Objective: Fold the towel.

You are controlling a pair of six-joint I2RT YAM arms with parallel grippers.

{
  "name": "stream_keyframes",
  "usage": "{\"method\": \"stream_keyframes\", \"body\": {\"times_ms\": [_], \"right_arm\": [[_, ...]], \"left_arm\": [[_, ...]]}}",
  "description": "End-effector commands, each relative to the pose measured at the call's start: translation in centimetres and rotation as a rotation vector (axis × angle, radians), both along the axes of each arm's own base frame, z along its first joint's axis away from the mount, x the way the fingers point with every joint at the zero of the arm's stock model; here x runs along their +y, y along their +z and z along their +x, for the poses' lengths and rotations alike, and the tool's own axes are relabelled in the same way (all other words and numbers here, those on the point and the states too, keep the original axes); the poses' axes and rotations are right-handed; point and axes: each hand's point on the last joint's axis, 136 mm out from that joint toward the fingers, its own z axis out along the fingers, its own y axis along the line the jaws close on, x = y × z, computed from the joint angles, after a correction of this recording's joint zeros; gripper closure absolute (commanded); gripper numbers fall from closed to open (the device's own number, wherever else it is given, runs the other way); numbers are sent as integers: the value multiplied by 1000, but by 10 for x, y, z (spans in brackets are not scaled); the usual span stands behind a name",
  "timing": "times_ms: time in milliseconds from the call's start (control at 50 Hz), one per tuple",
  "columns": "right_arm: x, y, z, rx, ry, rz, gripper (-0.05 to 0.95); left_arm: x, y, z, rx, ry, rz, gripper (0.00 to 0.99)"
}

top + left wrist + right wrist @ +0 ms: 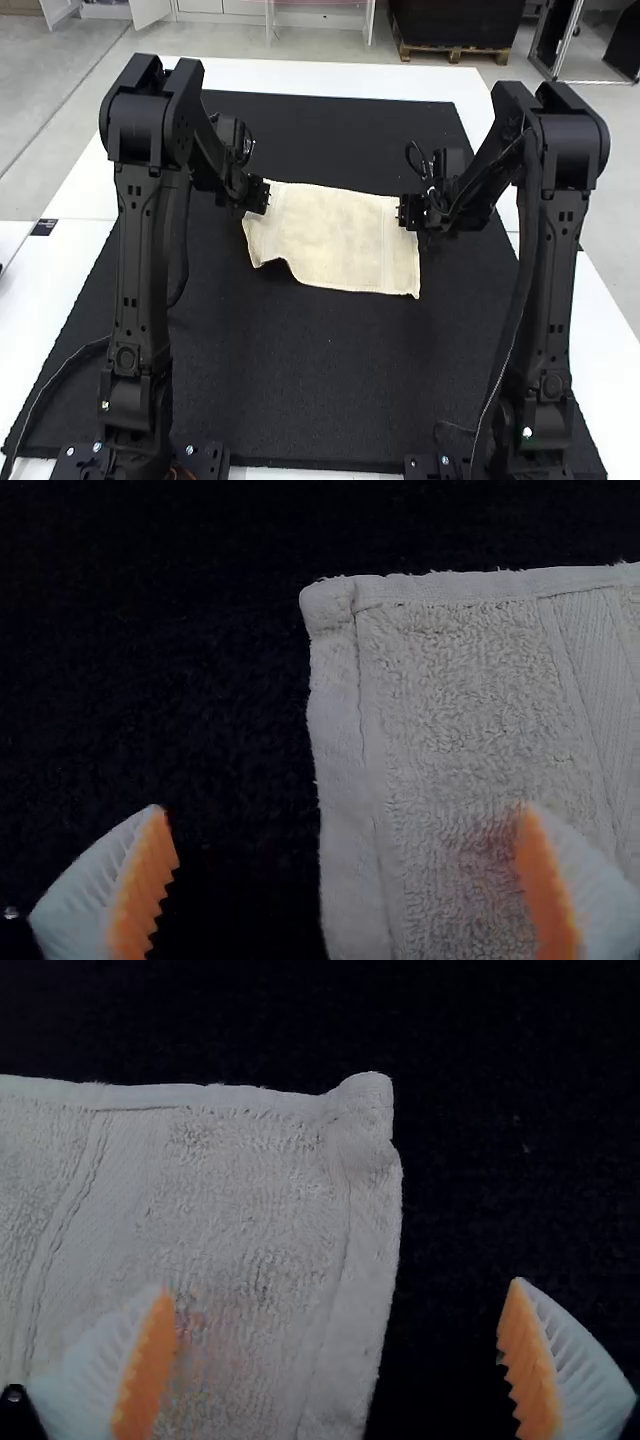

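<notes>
Left pincer [264, 195] gapes over an edge of towel [345, 240].

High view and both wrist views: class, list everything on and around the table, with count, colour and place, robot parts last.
rectangular cloth towel: 1, cream, spread on the mat
textured rectangular mat: 1, black, on the table
flat-topped table: 1, white, under the mat
small rectangular patch: 1, dark, table's left side
jointed arms: 2, black, left and right
left gripper: 1, white-and-orange fingers, towel's far left corner
right gripper: 1, same colours, far right corner
</notes>
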Motion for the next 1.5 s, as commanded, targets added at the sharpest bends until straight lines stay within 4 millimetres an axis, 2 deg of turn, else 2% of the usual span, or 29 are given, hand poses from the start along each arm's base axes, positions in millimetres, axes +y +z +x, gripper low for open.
{"method": "stream_keyframes", "body": {"times_ms": [0,20,40,60,160,340,460,560,620,740,920,1160,1320,1480], "right_arm": [[22,-27,-15,80,90,82,711],[26,-27,-17,86,108,100,744],[28,-26,-18,87,118,108,795],[28,-27,-18,90,117,113,816],[28,-26,-18,92,114,116,908],[22,-22,-17,88,105,119,918],[12,1,-10,41,97,133,918],[9,26,-4,-7,100,146,918],[6,34,-3,-16,98,144,918],[8,45,-7,-27,120,143,918],[6,70,-12,-73,127,149,920],[-7,90,-18,-105,114,162,918],[-17,94,-26,-97,111,169,918],[-16,99,-38,-81,131,166,918]], "left_arm": [[1,-11,2,9,-2,10,600],[2,-11,1,6,0,10,784],[2,-12,1,4,0,10,910],[1,-11,2,0,0,7,982],[0,-11,0,-21,-4,4,970],[1,-4,1,-42,-1,-2,970],[-3,10,3,-65,-27,-34,970],[3,33,9,-113,-22,-57,972],[8,44,12,-132,-11,-61,972],[9,53,10,-136,-6,-68,972],[2,71,4,-135,-43,-97,972],[2,72,-12,-104,-57,-83,972],[7,68,-29,-85,-59,-69,972],[15,76,-42,-100,-53,-56,972]]}}
